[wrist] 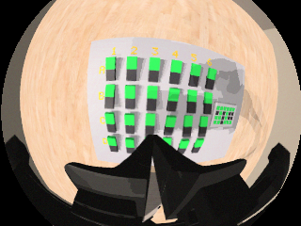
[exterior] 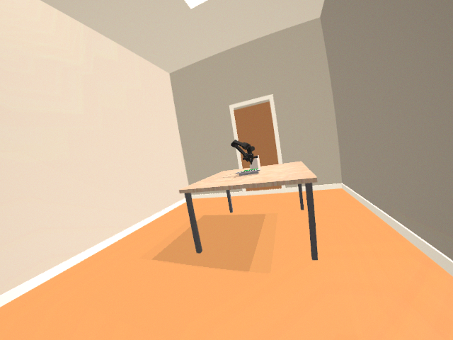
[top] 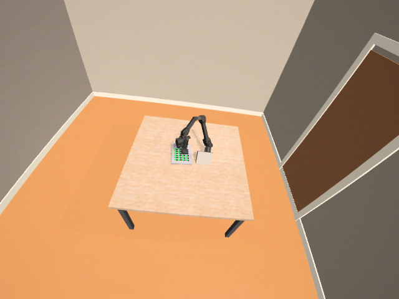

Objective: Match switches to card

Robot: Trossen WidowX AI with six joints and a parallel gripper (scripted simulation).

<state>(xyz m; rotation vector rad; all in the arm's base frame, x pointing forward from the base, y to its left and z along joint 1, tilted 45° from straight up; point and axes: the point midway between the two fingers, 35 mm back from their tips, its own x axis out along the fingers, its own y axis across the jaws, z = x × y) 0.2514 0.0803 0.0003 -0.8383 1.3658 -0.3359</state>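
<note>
- From the top view, my arm (top: pixel 202 128) reached from its base over the pale grey switch panel (top: pixel 181 154), which lay near the middle of the wooden counter (top: pixel 180 193). My end effector (top: pixel 182 148) hung over the part of the panel nearest my base, hiding some switches there; the ones left uncovered showed as small green and dark dots, too small to sort one by one. A plain light square plate (top: pixel 204 157) lay just beside the panel, at the foot of my base. The small card was too tiny to make out here.
- From the exterior view, the panel (exterior: pixel 249 171) sat as a thin slab on the counter (exterior: pixel 255 179), a brown door (exterior: pixel 255 132) behind it. My end effector (exterior: pixel 250 160) pointed down just over the panel; I could not tell here whether it touched.
- From the wrist view, my end effector (wrist: pixel 154 151) was clenched, its two dark fingers meeting in a point with nothing between them. That point sat over the nearest row of switches (wrist: pixel 150 101), about mid-row; whether it touched one I could not tell. The grid showed four rows of six, each switch half green, half dark grey. The small card (wrist: pixel 225 115) lay on the panel just right of the grid, level with the third row.
</note>
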